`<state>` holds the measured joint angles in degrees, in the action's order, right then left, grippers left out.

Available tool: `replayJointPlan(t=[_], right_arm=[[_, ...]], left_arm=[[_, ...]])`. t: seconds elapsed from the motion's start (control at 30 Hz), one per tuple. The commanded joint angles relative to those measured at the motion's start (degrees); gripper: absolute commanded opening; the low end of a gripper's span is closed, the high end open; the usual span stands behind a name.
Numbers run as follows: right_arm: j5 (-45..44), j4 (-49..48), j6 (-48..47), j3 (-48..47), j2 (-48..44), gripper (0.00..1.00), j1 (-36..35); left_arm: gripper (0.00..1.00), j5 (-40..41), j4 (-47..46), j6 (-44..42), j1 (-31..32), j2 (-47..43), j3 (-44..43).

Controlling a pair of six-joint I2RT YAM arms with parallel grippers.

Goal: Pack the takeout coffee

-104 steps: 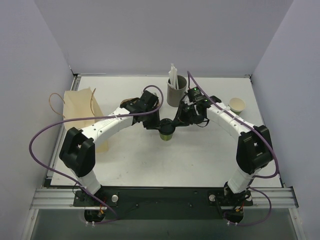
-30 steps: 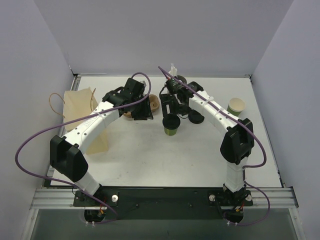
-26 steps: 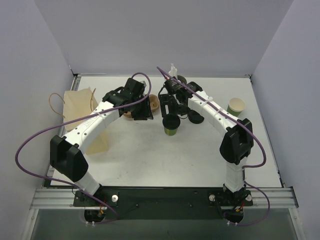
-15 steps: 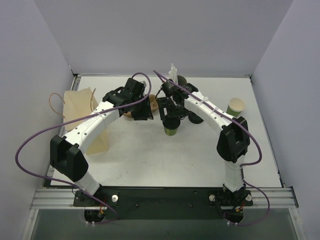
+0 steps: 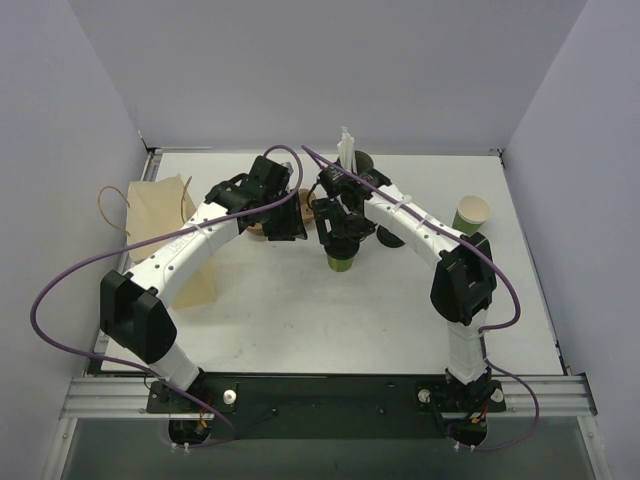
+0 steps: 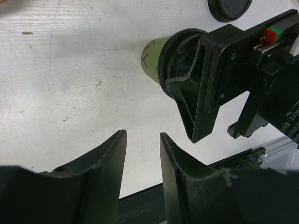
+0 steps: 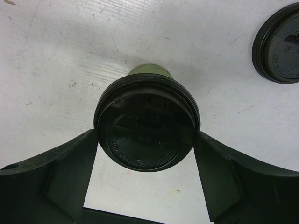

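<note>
Presently, at the far left of the table (image 5: pixel 300 320), the bag (image 5: pixel 150 215) stands upright. It is well apart from the work, presumably the destination for packing. The left gripper (image 6: pixel 142 140) hangs over bare table just left of centre, jaws apart with nothing between them. I judge it is parked clear so as not to obstruct its partner. At centre the cup (image 6: pixel 150 56) stands upright on the table with its lid (image 7: pixel 154 100) seated on top. The right gripper (image 7: pixel 145 136) sits directly over it, jaws spread wide, one finger on either side of the lid's rim. Whether they press on the rim or merely flank it cannot be told. That placement suggests a grasp at the rim, ahead of carrying the cup to the bag. A spare lid (image 7: pixel 279 44) lies flat just right of the cup. A second cup (image 5: pixel 472 213) stands open and unlidded near the right edge, not involved.
</note>
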<state>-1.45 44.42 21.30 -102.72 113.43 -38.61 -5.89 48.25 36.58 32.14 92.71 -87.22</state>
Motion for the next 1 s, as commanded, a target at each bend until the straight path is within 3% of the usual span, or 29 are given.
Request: replayJointPlan(t=[0.0, 0.8, 0.97], right_arm=[[-2.4, 2.8, -0.2, -0.5, 0.7, 0.75, -0.4], [-4.1, 3.9, 0.8, 1.7, 1.5, 0.77, -1.4], [-4.7, 3.9, 1.8, 1.8, 0.0, 0.67, -1.3]], left_arm=[[0.45, -0.8, -0.9, -0.9, -0.3, -0.2, -0.4], [0.45, -1.7, -1.0, -2.3, -0.6, -1.1, 0.5], [0.45, -1.8, -0.9, -2.5, -0.9, -1.3, 0.4]])
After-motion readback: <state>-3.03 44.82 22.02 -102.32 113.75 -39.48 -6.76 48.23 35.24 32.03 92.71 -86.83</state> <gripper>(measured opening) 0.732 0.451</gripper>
